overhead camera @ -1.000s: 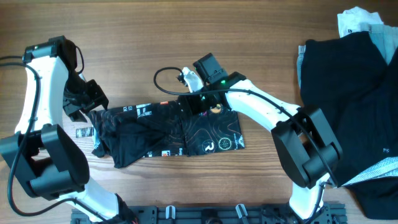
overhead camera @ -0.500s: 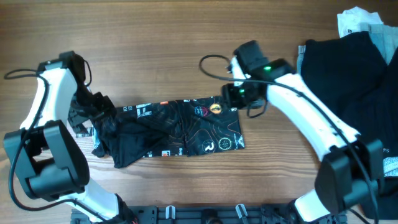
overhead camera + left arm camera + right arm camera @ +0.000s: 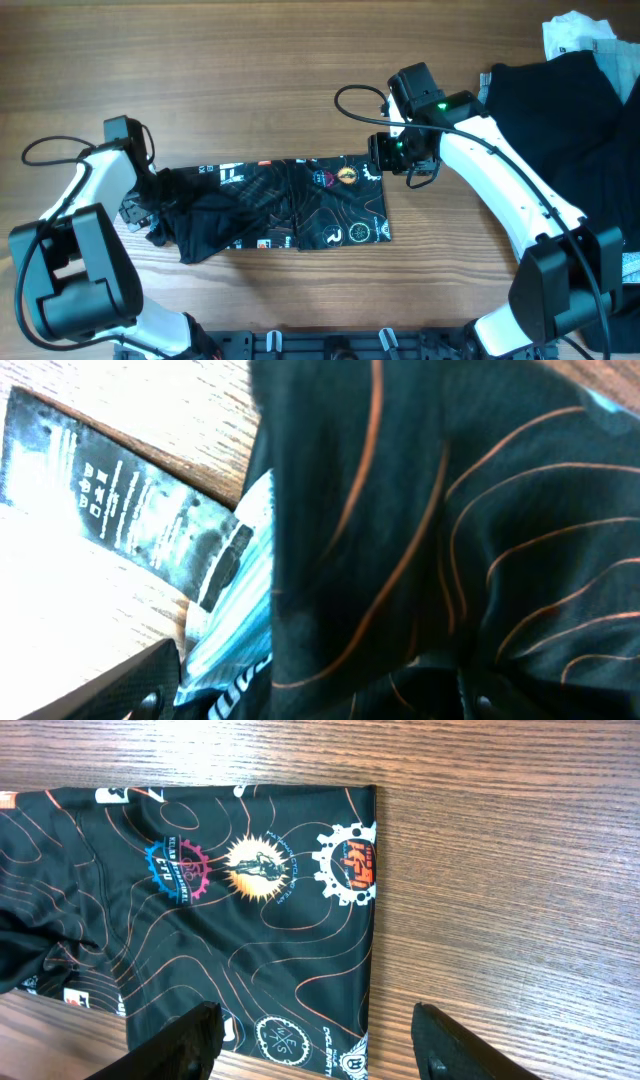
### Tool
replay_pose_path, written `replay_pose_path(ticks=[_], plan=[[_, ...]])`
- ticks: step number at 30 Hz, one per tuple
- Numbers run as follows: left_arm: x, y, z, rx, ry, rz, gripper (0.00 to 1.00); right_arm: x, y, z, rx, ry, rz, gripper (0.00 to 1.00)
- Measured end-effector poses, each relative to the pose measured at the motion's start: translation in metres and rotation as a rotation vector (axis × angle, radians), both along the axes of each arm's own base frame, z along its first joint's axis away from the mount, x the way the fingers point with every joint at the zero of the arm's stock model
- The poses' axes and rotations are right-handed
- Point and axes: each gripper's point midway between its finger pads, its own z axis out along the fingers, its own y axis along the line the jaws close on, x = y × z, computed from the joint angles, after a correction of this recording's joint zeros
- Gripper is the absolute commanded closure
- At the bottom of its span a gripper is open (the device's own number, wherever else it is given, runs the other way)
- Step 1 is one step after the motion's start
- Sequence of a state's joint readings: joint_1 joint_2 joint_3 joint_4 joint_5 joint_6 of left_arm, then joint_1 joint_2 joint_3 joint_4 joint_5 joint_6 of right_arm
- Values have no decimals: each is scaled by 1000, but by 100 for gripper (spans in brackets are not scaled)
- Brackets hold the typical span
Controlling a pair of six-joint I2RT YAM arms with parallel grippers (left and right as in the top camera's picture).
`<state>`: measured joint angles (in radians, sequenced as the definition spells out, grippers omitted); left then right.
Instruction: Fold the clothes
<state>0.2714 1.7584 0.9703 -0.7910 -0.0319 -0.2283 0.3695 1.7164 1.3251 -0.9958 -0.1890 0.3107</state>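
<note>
Right claw [image 3: 320, 1040] wide above T-shirt [image 3: 300, 205] straight right edge (table [image 3: 500, 870] beyond); left claw [image 3: 315, 700] wide over bunched left edge.

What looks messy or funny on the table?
The black T-shirt is bunched and wrinkled at the end by the left gripper, and its care label pokes out onto the table. The other end lies flat with a straight edge, so it looks lopsided.

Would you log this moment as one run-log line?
black T-shirt: part-folded strip on table | left gripper: at left end, grip unclear | right gripper: open over right edge
</note>
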Motion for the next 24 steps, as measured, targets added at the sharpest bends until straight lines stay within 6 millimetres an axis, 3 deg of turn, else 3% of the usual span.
replay_pose_path(ticks=[2,6,7,13,17,19,20,22,24], plan=[[1,0,-2,-22,-28,9,32,0,0,0,0,0,0,34],[11,4,-4,-3,-99,17,73,-1,0,0,-1,2,0,34],[15,4,-4,-3,-114,21,78,-1,0,0,-2,4,0,34],[15,0,-1,-34,-94,28,87,0,-10,-2,-58,-6,-13,34],[-9,13,7,12,103,41,89,6,-28,-3,-89,-7,-57,34],[-4,22,18,33,113,48,91,7,-42,-4,-104,4,-92,33],[11,37,43,74,94,61,92,8,-49,-4,-115,9,-109,33],[26,53,71,122,61,76,94,9,-65,-5,-138,19,-146,30],[29,61,92,149,62,88,96,12,-78,-5,-150,19,-173,30]])
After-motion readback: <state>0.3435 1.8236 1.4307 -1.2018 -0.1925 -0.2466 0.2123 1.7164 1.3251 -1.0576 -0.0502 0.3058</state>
